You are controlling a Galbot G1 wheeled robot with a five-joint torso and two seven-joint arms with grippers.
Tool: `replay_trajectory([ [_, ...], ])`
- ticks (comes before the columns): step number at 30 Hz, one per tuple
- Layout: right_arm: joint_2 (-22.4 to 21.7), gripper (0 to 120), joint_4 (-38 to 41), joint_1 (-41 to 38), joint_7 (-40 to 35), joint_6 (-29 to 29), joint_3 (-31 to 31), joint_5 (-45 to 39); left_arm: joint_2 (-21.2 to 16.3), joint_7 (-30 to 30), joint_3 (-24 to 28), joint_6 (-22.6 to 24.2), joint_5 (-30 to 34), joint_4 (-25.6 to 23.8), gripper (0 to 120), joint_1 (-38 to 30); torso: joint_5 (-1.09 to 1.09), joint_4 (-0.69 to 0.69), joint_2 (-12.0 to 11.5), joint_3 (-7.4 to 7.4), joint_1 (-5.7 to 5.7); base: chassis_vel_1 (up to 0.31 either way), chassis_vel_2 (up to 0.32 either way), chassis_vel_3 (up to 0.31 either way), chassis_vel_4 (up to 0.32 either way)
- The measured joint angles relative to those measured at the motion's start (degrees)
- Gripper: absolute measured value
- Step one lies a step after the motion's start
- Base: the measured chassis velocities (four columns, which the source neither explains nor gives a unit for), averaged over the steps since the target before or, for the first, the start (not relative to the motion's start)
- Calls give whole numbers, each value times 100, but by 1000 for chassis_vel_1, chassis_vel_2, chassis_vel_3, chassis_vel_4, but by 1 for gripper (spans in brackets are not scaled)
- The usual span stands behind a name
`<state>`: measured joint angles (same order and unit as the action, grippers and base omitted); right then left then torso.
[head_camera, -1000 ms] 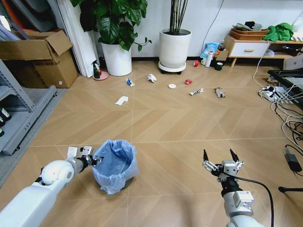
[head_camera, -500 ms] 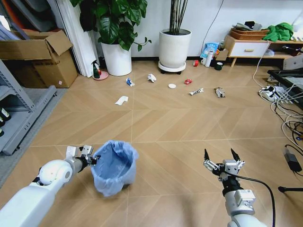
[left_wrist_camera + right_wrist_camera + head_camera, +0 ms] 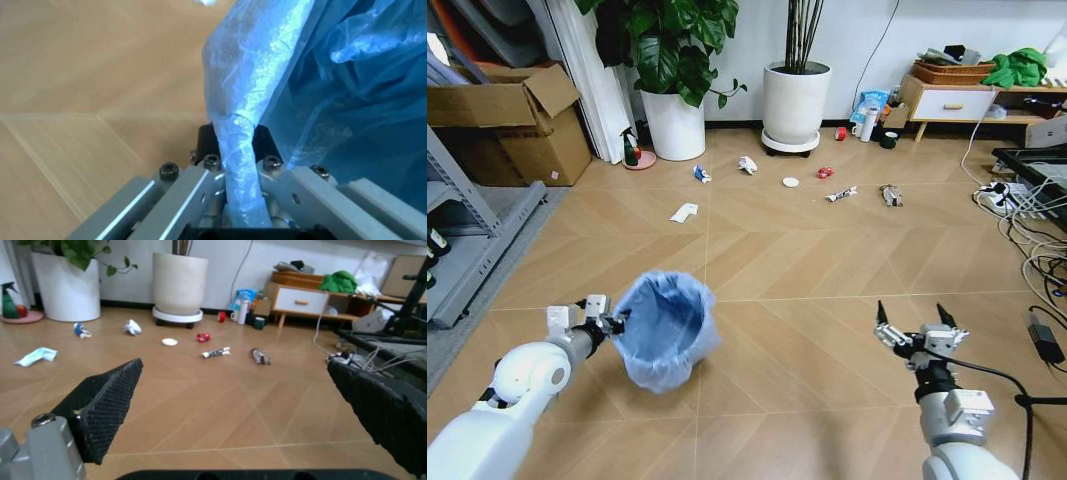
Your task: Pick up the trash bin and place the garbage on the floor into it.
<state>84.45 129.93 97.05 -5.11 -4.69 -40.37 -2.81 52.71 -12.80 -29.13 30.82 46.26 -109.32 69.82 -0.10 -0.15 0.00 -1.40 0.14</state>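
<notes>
Head view: left end effector point(image 3: 617, 321) is clamped on the bin point(image 3: 664, 332) rim, holding it tilted above the floor point(image 3: 807, 260). A thin bag-and-rim pinch may slip. Right end effector point(image 3: 918, 326) gapes empty; garbage point(image 3: 790, 182) lies well apart.

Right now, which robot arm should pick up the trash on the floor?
Probably the right: its right gripper is open and holds nothing, while the left gripper is clamped on the trash bin rim.

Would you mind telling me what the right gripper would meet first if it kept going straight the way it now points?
Probably nothing soon: the open right gripper points over bare floor. Farther along that line lies the brownish scrap, though depth is hard to judge.
</notes>
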Motion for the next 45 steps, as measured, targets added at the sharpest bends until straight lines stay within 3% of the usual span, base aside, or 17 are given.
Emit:
replay_trajectory([
  [5,-40,100,89,-20,13,-121,-129,-55,382,-152,-197,-641,-394,-356,0,274,0,1,0,0,0,0,0,0,0],
  [15,24,100,115,16,19,-154,-138,-45,765,-76,-194,-727,-789,-807,0,863,-1,1,0,0,0,0,0,0,0],
  [45,146,100,-54,-35,-47,-39,55,170,697,-56,-53,-679,-779,-942,0,964,-1,0,0,0,0,-86,121,87,-115],
])
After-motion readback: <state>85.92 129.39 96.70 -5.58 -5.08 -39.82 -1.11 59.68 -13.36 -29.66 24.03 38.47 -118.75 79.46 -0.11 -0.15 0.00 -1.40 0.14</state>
